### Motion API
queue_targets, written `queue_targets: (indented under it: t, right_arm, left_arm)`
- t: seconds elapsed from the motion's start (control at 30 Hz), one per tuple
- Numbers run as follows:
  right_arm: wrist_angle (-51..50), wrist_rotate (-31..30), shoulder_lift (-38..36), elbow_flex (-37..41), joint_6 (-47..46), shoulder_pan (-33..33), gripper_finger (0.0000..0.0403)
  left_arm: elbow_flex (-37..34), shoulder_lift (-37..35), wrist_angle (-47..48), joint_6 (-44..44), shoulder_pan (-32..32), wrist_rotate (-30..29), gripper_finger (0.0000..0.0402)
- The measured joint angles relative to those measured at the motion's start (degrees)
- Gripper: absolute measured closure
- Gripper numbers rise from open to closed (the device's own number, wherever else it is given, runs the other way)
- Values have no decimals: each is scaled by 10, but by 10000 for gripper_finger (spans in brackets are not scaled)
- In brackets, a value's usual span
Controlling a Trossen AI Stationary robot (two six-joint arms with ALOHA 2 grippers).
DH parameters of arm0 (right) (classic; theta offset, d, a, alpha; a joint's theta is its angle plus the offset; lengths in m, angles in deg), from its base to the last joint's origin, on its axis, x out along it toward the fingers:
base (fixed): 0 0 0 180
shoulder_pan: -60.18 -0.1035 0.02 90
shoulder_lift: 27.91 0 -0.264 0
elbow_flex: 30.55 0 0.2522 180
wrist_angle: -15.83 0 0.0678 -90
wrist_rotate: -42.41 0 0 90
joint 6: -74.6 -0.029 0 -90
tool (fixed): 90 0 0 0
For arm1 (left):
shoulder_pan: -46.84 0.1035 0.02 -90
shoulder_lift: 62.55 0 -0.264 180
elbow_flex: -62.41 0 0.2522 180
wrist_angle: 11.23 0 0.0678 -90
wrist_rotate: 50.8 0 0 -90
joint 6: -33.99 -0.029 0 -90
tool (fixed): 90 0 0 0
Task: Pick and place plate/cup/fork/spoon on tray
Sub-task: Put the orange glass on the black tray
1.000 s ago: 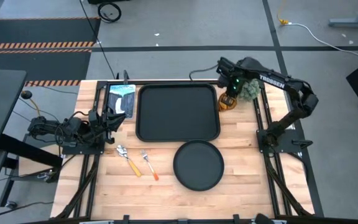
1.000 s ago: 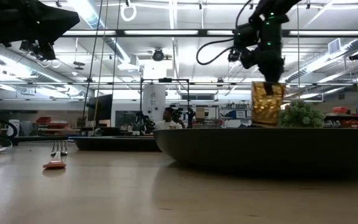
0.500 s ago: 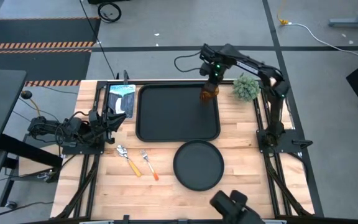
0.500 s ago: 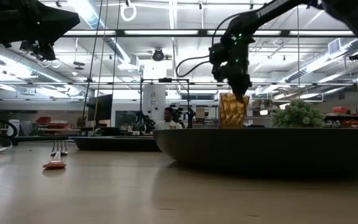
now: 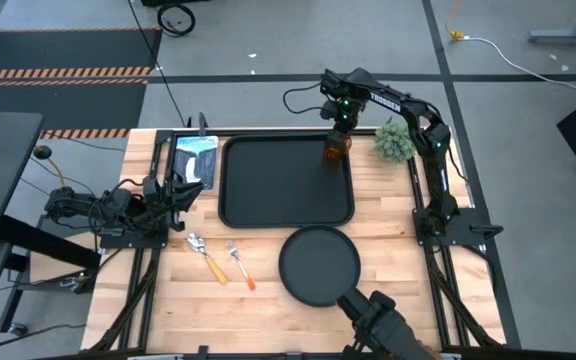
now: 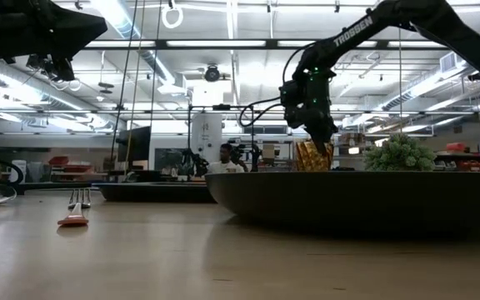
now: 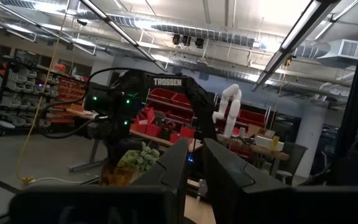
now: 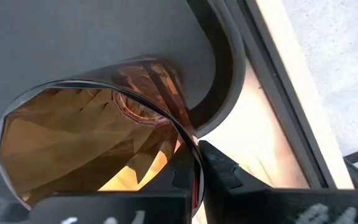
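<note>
My right gripper (image 5: 339, 132) is shut on the amber cup (image 5: 336, 150) over the far right corner of the black tray (image 5: 268, 185). In the low view the cup (image 6: 312, 156) stands low behind the round black plate (image 6: 357, 200), which hides its base. The plate (image 5: 319, 265) lies flat on the table near the tray. The spoon (image 5: 206, 258) and the fork (image 5: 240, 265) lie flat to the plate's left. My left gripper (image 5: 186, 190) waits at the table's left, its fingers (image 7: 174, 169) close together and empty. My right gripper holds the cup by its rim (image 8: 190, 148), one finger inside the cup and one outside. The fingers come from above, pointing down. The cup hangs about upright below them, inside the tray's corner. Whether its base touches the tray, I cannot tell.
A small green plant (image 5: 396, 142) stands on the table just right of the tray's far corner, close to the right arm. A blue-white picture card (image 5: 196, 158) lies left of the tray. A dark shape (image 5: 383, 322) shows at the table's near edge.
My right gripper has carried the cup from beside the plant toward the table's left, over the tray's far right corner, and then lowered it. The cup has stayed upright in the hold. The arm has swung left over the tray.
</note>
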Motion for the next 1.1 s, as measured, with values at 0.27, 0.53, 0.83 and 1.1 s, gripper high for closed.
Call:
queue_targets:
  t: [0.27, 0.53, 0.83, 1.1]
  right_arm:
    - [12, -3, -4, 0, 0, 22, 383]
    - [18, 5, -3, 1, -4, 29, 379]
    - [40, -20, -2, 1, -15, 29, 338]
    - [33, -20, -2, 1, -20, 28, 305]
  left_arm:
    - [0, 0, 0, -1, 0, 0, 345]
    - [0, 0, 0, 0, 0, 0, 345]
    - [0, 0, 0, 0, 0, 0, 345]
    - [0, 0, 0, -1, 0, 0, 345]
